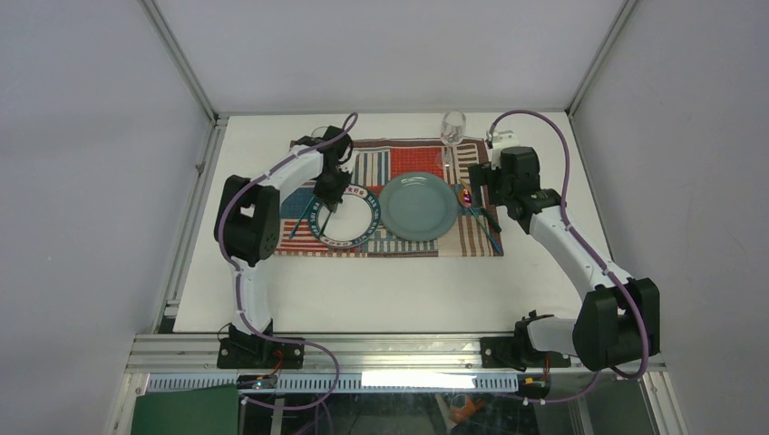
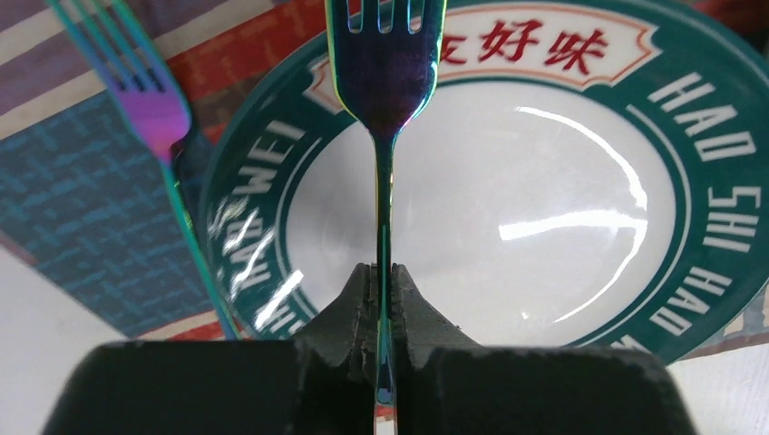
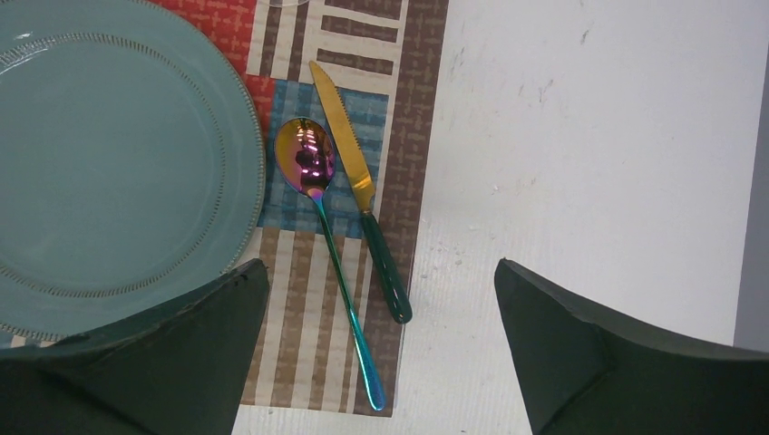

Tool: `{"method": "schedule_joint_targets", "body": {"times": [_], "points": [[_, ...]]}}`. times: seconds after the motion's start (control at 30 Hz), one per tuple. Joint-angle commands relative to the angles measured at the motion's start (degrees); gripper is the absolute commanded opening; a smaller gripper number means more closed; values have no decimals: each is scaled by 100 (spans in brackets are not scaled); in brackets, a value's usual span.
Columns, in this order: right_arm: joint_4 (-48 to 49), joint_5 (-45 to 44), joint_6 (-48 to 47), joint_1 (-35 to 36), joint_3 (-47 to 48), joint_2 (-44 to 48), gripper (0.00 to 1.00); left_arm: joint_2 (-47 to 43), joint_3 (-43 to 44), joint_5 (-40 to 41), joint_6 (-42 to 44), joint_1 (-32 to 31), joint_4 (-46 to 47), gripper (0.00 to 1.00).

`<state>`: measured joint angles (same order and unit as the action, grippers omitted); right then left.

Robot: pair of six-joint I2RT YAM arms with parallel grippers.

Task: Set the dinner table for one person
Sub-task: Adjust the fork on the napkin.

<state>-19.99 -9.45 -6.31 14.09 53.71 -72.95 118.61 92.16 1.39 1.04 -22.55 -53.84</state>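
**L gripper**: jaws pressed onto handle of held fork. Long axis straight ahead, tines pointing away, over lettered plate.

**Ahead-left:** second fork on placemat, just beside plate rim, roughly parallel. Probable set-down spot that way, so L arm nearer.

**Dinner table**: under mat, bare at near left.

**R gripper**: spread, empty, above spoon & knife, handles toward it.

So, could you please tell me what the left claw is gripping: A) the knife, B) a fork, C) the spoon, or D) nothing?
B: the left claw is shut on the handle of a fork, held over the green-rimmed plate; the spoon and knife lie on the placemat.
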Motion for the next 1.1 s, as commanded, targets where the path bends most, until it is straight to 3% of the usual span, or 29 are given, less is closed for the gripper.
{"method": "schedule_joint_targets", "body": {"times": [0.0, 0.13, 0.3, 0.43, 0.63, 1.07], "points": [[241, 165, -47, -34, 53, 178, 99, -999, -100, 583, 170, -23, 11, 0], [220, 183, -61, -38, 51, 183, 99, -1606, -303, 1198, 380, 80, -56, 0], [232, 204, -45, -33, 63, 251, 99, -1969, -599, 867, 521, 973, -293, 0], [253, 254, -40, -35, 99, 267, 99, -1911, -956, 717, 993, 1530, 176, 0], [303, -7, -68, -35, 140, 359, 100, -1389, -1144, 727, 1032, 1536, 797, 0], [326, -70, -247, -39, -36, 723, 100, -444, -656, 488, 952, 1538, 893, 0]]}}
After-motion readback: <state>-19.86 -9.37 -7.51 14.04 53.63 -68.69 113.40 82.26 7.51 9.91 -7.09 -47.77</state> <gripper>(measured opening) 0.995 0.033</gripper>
